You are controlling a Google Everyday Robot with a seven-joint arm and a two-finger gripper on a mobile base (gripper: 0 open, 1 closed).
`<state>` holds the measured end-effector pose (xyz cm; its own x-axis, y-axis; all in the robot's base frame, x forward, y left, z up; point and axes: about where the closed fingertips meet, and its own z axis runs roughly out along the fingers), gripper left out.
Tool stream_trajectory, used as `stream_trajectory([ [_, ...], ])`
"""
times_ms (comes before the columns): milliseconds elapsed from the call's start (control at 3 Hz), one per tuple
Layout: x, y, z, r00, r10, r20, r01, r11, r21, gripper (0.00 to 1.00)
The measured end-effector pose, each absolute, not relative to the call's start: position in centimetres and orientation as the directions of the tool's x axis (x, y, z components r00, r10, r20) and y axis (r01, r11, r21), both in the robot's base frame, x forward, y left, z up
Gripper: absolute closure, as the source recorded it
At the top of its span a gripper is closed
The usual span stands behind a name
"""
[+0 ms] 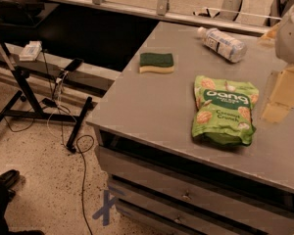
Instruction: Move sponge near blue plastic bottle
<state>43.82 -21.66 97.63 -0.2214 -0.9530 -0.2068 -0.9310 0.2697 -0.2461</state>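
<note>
The sponge, a small block with a dark green top over pale yellow foam, lies flat at the far left part of the grey table. The blue plastic bottle, clear and pale bluish with a white cap, lies on its side at the table's back, to the right of the sponge and apart from it. My gripper hangs at the right edge of the view over the table, right of the snack bag and well away from the sponge. It holds nothing that I can see.
A bright green snack bag lies in the middle of the table, between the gripper and the sponge. The table's left edge drops to the floor, where a black stand and cables sit. Drawers line the table's front.
</note>
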Motion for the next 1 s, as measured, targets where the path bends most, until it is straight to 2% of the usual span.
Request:
stream_trajectory([
  [667, 44.4, -21.1, 97.8, -0.211, -0.95, -0.23, -0.928, 0.269, -0.259, 0.0],
  [1000, 47.9, -18.6, 96.7, -0.158, -0.943, -0.294, -0.924, 0.246, -0.292, 0.0],
])
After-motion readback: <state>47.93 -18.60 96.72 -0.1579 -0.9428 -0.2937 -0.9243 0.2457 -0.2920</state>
